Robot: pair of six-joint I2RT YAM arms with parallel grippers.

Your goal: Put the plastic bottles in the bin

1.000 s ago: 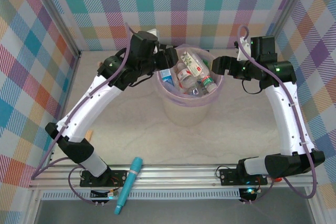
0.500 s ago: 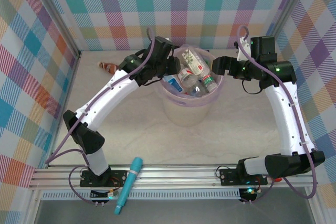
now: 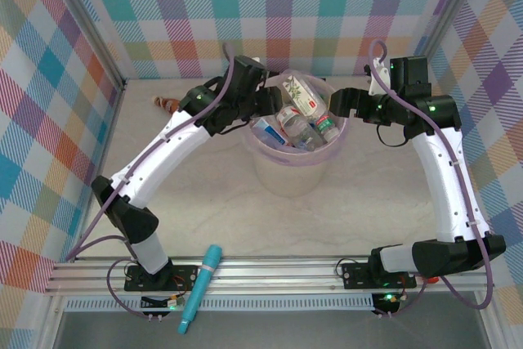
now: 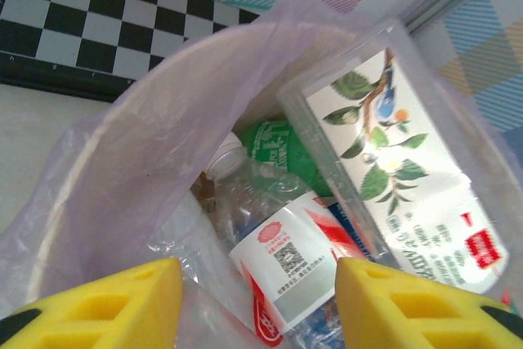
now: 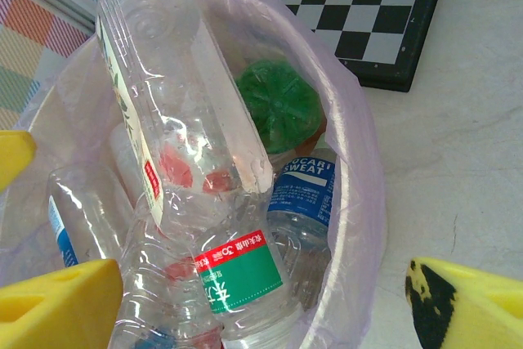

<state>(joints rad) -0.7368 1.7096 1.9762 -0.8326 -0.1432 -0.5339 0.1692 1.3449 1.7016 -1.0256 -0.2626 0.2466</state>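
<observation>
The bin [image 3: 282,173], a pale-pink bucket with a liner, stands mid-table and holds several plastic bottles. A tall clear bottle with a leaf label [image 4: 392,153] leans upright in it. Beside that lie a green bottle [image 4: 274,145] and one with a red-and-white label [image 4: 290,259]. My left gripper [image 3: 263,108] hovers over the bin's left rim, its yellow fingers [image 4: 106,304] apart and touching nothing. My right gripper [image 3: 337,105] is at the right rim, wide open above a green-labelled bottle [image 5: 241,275] and a blue-labelled one [image 5: 304,190].
A small brown-and-white thing, perhaps a bottle [image 3: 166,105], lies on the table at the back left. A black-and-white checkerboard [image 5: 368,14] lies behind the bin. A teal pen-like tube [image 3: 202,286] rests on the front rail. Plaid walls enclose the table.
My left arm moved down, lowering its gripper over the bin's left rim and uncovering the small brown thing. The right arm stayed still.
</observation>
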